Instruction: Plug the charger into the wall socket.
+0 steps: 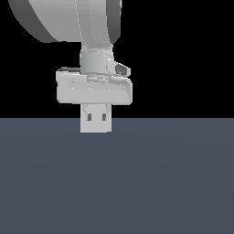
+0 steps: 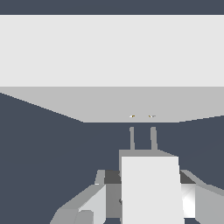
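Gripper closed on the charger, low in the wrist view's centre, its two prongs just short of the wall socket holes: advance straight, prongs level with both holes, without twisting.

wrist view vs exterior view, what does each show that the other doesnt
Only the wrist view shows the charger's two prongs, a short gap from the two holes, and the wall socket itself as a broad light slab. Only the exterior view shows the arm's wrist and the horizon where floor meets black. Both share the pincer shut on the charger above the grey floor.
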### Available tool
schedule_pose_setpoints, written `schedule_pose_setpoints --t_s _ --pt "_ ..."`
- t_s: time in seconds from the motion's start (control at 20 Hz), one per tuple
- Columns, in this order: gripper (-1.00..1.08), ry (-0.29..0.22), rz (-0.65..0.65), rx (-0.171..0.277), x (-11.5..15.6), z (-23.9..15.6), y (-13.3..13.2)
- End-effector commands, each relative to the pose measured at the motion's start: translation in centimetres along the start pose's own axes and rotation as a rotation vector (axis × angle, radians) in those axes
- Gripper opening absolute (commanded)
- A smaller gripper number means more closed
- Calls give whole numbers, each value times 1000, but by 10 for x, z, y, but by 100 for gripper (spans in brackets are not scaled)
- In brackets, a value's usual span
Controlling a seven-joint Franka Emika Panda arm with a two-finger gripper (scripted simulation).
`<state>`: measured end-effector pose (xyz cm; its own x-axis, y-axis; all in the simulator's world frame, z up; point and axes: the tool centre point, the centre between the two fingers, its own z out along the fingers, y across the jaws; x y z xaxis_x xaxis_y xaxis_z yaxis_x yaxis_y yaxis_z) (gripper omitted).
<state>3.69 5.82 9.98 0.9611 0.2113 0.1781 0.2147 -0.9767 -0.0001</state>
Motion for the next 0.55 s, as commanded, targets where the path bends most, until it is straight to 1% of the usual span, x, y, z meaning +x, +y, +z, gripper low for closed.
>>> schedule_pose_setpoints --t_s 0.0,0.25,0.5 --pt "-100 0 0 0 9 1 0" --pt "-100 0 0 0 20 4 0" --pt "-100 0 0 0 24 4 0"
